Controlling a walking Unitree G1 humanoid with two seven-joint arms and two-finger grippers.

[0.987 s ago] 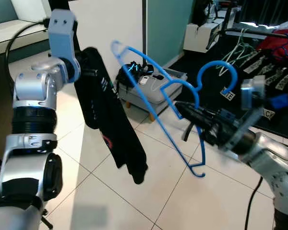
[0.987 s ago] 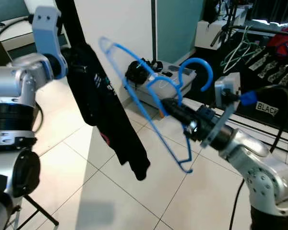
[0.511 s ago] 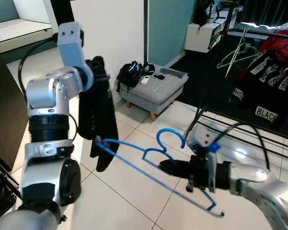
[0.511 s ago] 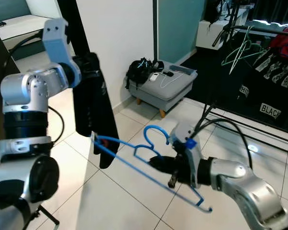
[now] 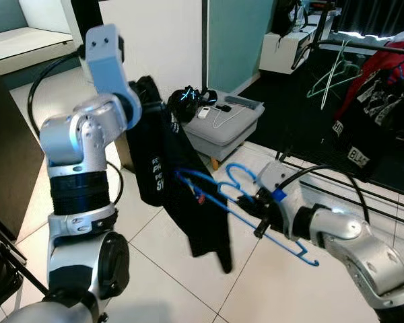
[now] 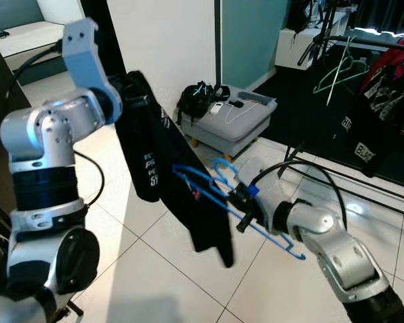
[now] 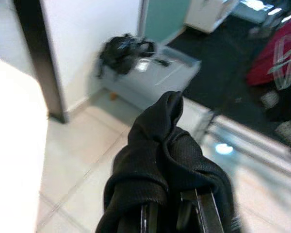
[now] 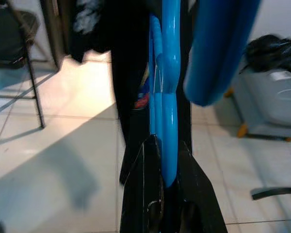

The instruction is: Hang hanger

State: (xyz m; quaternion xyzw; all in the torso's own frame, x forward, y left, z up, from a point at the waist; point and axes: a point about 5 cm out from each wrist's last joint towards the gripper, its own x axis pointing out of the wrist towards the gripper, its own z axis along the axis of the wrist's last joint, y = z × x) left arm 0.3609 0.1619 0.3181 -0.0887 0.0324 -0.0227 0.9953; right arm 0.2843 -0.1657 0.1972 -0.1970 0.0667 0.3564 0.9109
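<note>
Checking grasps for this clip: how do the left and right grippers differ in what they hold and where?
The left gripper is raised high and shut on the black garment; the right gripper sits lower, shut on the blue plastic hanger, whose end is in front of the garment. Both are clamped.

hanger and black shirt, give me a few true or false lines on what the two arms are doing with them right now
1. The right gripper is shut on the blue hanger. True.
2. The left gripper holds the black shirt up off the floor. True.
3. The hanger hangs on the clothes rack. False: it is in the right gripper, one end against the shirt.
4. The shirt lies on the grey footstool. False: it hangs from the left gripper.
5. The hanger is green. False: it is blue.
</note>
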